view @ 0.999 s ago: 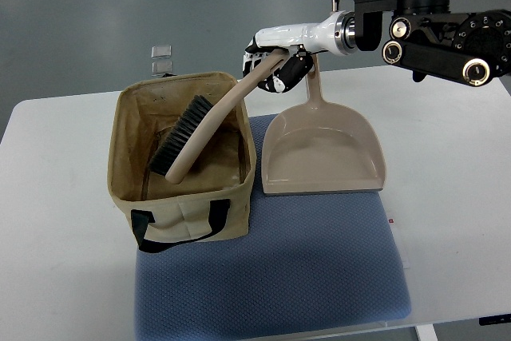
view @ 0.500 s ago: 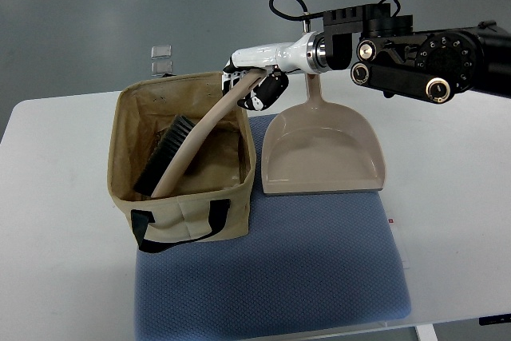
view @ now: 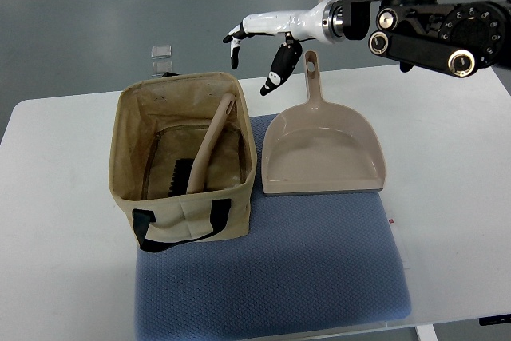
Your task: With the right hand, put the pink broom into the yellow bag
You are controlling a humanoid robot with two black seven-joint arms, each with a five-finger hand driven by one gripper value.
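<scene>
1. The broom [view: 206, 153] is inside the bag [view: 182, 157]. Its brush end is down at the bottom, and its handle leans up toward the back rim.
2. The right robot hand [view: 257, 41] hangs in the air above the back corner of the bag. Its fingers are spread apart and hold nothing.
3. So the putting-in step looks done (the broom touches only the bag).
4. Next, the robot hand should lift away without bumping the broom handle or the dustpan [view: 323, 149] just beside the bag.
5. Bag and dustpan sit on a blue mat [view: 279, 269] on the white surface [view: 56, 221]. No left arm shows.
</scene>
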